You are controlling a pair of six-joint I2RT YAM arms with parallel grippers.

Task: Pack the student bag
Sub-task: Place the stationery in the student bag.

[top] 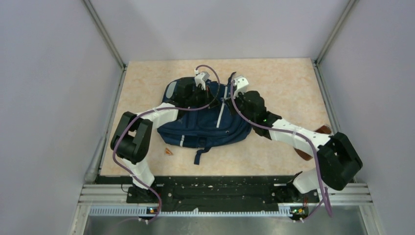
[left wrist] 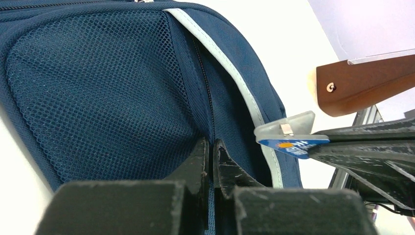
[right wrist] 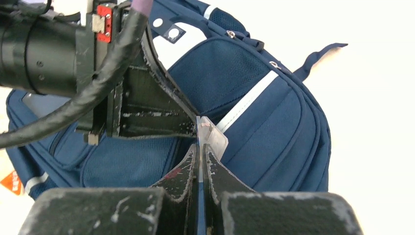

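The navy student bag (top: 210, 125) lies flat in the middle of the table. At its far end, my left gripper (left wrist: 211, 147) is shut on a fold of the bag's blue fabric beside a zip, next to a mesh panel (left wrist: 98, 98). My right gripper (right wrist: 201, 149) is shut on a thin blue card in a clear plastic sleeve (right wrist: 213, 134), held edge-on just above the bag. In the top view the left gripper (top: 211, 97) and right gripper (top: 232, 97) almost meet. The sleeve (left wrist: 288, 133) hangs right beside the left fingers.
A brown leather piece (top: 323, 130) lies on the table under the right arm, also seen as a brown piece (left wrist: 362, 85) behind the bag. A small orange triangle (top: 169, 151) sits by the bag's near left corner. Grey walls close in the table on three sides.
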